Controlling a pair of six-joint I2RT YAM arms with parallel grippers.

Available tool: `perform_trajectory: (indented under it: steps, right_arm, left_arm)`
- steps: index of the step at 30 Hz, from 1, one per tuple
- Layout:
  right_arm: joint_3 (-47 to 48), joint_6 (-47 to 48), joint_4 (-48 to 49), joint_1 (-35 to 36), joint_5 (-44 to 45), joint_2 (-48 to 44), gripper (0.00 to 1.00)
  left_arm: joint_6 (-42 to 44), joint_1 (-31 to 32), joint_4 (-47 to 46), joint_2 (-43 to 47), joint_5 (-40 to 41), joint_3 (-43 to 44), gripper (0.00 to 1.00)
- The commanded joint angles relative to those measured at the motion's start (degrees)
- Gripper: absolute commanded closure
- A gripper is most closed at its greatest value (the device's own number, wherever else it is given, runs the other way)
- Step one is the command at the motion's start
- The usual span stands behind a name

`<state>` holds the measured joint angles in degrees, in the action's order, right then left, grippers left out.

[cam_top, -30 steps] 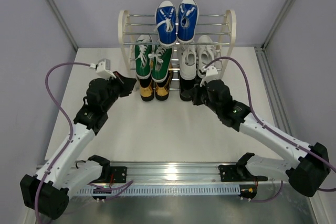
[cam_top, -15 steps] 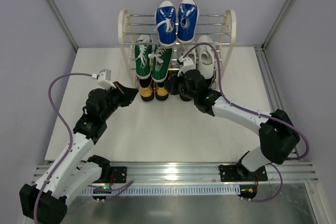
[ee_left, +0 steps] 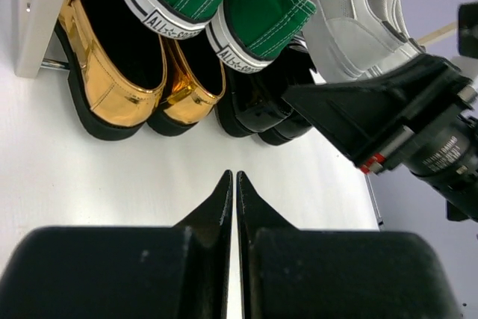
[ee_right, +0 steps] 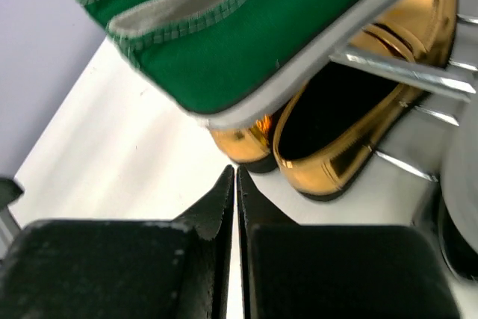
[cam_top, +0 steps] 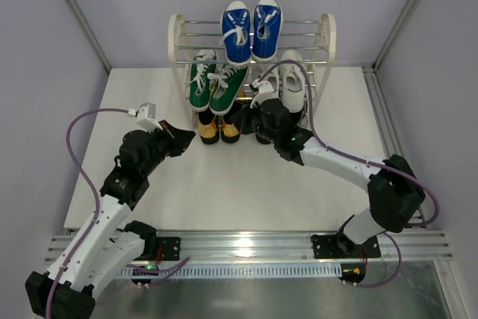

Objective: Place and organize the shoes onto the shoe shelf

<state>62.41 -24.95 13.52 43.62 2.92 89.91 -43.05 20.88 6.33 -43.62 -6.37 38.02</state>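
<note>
**Both grippers closed and empty before the loaded shoe shelf**

The shoe shelf stands at the middle of the far edge of the white worktop. It has cream arched side panels joined by thin chrome rods. The blue canvas sneakers lie on the top tier. On the middle tier the green canvas sneakers are on the left and the white sneakers on the right. At the bottom, the gold loafers sit just beside the black dress shoes.

The left gripper hangs over bare worktop in front of the loafers' heels, apart from them. Its two black wedge-shaped fingers are pressed together with only a hairline slit between them, and they hold nothing.

The right gripper has its fingers pressed together in the same way and is also empty. Its tips point at the loafers from close by, beneath a green sneaker; whether they touch anything cannot be told.

The loafers are mirror-shiny and the dress shoes glossy. The green canvas shows white stitching above a white rubber sole band. The white sneakers look smooth and matte.
</note>
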Motion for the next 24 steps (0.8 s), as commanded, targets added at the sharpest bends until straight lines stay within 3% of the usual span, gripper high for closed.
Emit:
perform_trajectory:
  steps: [1, 5, 7, 8, 9, 11, 12, 13, 18, 24]
  right_arm:
    - [-3.5, 4.3, -2.2, 1.5, 3.8, -12.2, 0.96]
    - [-7.5, 8.4, -9.8, 5.9, 2.6, -24.9, 0.96]
    - [-8.1, 9.6, -15.8, 6.7, 2.7, -32.4, 0.94]
    - [-8.3, 9.5, -18.1, 6.7, 3.5, -35.0, 0.86]
    - [-8.0, 9.6, -23.0, 6.7, 4.6, -37.1, 0.52]
    - [-6.7, 10.9, -28.0, 6.7, 7.5, -42.6, 0.16]
    - [-6.0, 11.3, -32.5, 6.7, 8.1, -44.0, 0.02]
    - [-5.2, 12.2, -34.7, 6.7, 8.9, -45.5, 0.02]
    - [2.5, 12.1, -47.1, 6.7, 10.9, -50.2, 0.02]
    - [5.6, 10.8, -50.7, 6.7, 11.2, -55.3, 0.02]
  left_arm:
    - [0.8, 0.0, 2.7, 2.2, -2.0, 2.7, 1.0]
    - [2.3, -0.1, 8.3, 4.7, -3.7, 5.8, 0.94]
    - [3.4, -0.1, 10.7, 6.6, -4.6, 7.8, 0.81]
    - [3.9, -0.1, 11.6, 7.1, -5.0, 8.5, 0.72]
    - [5.0, 0.0, 12.8, 7.7, -5.0, 9.2, 0.46]
    - [5.8, 0.0, 16.1, 9.3, -5.0, 11.1, 0.22]
    - [6.7, 0.0, 16.9, 9.7, -4.9, 11.5, 0.06]
    - [7.1, -0.1, 18.6, 10.4, -4.6, 12.6, 0.0]
    - [8.5, 0.0, 22.8, 10.5, -5.8, 14.7, 0.0]
    - [9.5, 0.0, 26.5, 10.0, -6.9, 17.7, 0.0]
